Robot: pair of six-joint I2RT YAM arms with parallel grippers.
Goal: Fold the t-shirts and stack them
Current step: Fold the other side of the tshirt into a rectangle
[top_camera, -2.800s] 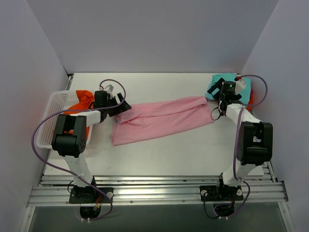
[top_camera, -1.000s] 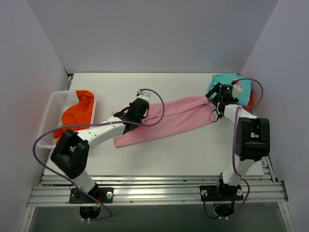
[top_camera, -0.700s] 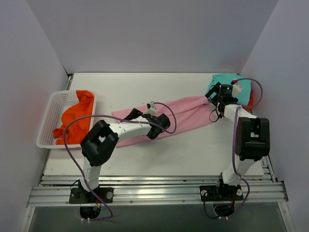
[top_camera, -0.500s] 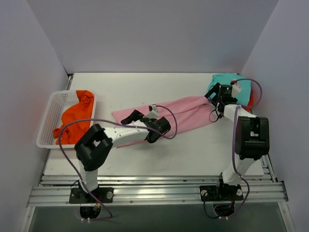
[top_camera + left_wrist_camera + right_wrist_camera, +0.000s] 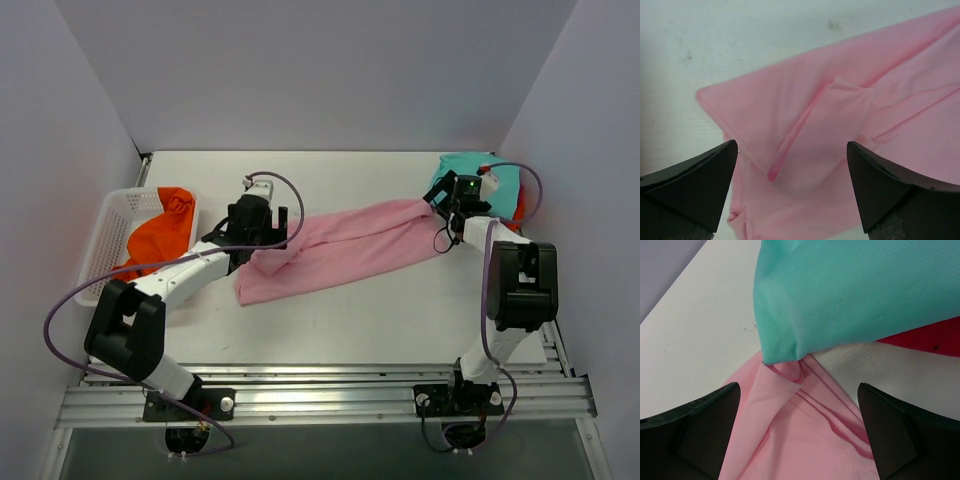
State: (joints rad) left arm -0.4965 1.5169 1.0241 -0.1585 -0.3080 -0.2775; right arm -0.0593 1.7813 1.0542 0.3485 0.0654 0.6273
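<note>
Well to the left of the pink t-shirt (image 5: pixel 340 250), a white basket (image 5: pixel 100 250) sits on the counter (image 5: pixel 350 320) with an orange t-shirt (image 5: pixel 160 235) heaped in it and spilling over its rim. The left pincer (image 5: pixel 272 235) hangs over the pink t-shirt's left end, its jaws spread wide and gripping nothing. In its wrist view the folded corner and a sleeve flap of the pink cloth (image 5: pixel 840 125) lie flat between the fingertips (image 5: pixel 700 170).

The pink t-shirt stretches as a long rumpled band across the middle of the counter. At its right end the right pincer (image 5: pixel 447 200) hovers with jaws wide apart, holding nothing. There a teal t-shirt (image 5: pixel 855 295) overlaps the pink t-shirt's bunched tip, and a red t-shirt (image 5: pixel 925 337) lies under the teal one, on the side away from the pink.
</note>
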